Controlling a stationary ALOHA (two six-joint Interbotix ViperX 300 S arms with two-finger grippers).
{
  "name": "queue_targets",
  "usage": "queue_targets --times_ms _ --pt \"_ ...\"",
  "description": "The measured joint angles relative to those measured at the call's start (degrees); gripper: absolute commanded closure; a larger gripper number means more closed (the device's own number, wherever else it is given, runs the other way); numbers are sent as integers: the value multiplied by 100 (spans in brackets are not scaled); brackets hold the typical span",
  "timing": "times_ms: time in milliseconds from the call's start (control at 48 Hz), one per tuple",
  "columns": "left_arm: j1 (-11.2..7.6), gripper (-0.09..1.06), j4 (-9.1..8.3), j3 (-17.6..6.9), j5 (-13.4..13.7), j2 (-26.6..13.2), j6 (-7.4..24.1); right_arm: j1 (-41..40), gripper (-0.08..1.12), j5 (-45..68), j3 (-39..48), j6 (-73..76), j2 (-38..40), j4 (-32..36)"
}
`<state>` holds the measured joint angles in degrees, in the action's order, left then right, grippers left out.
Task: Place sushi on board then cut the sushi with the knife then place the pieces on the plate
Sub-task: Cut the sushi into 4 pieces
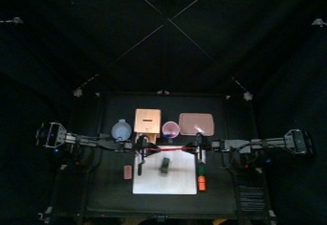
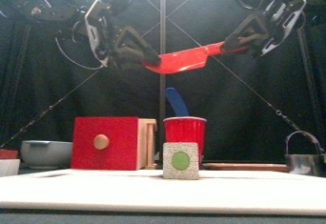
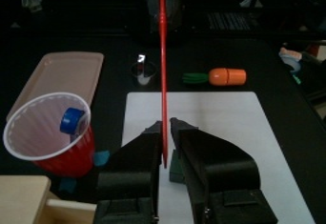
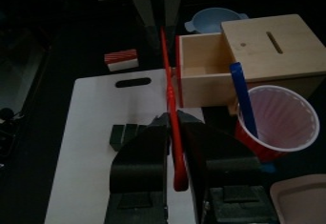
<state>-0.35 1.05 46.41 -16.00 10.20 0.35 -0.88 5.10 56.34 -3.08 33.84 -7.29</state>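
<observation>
You'll find a pale wooden box (image 2: 112, 143) at mid-table, its red drawer front toward you. A blue-grey bowl (image 2: 46, 152) sits to its left and a red cup (image 2: 185, 131) holding a blue knife (image 2: 177, 101) to its right. A metal cutter (image 2: 302, 156) is far right, an orange toy (image 3: 227, 76) on the table's right and a red-and-white toy (image 4: 121, 59) on its left.

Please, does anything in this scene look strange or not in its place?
One thing: the red knife hangs high above the white board, clamped by the left claw and the right claw together. The sushi stands below.
</observation>
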Motion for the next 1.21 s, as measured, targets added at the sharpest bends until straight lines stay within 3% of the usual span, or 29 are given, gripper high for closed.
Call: queue_targets --times_ms 333,604,750,1062,1208 --pt "53 58 -35 -62 193 0 9 255 57 -26 88 18 -62 -62" --pt "44 59 -308 -44 246 -44 9 422 57 -299 211 -9 -413 -457" --pt "9 59 -448 0 237 -264 9 545 57 -466 149 0 -721 -571" --pt "-281 59 -475 -18 264 -747 -9 940 57 -554 -35 9 -1433 -1037" --pt "-290 59 -483 -44 264 -923 -18 984 57 -571 -114 18 -1749 -1151"
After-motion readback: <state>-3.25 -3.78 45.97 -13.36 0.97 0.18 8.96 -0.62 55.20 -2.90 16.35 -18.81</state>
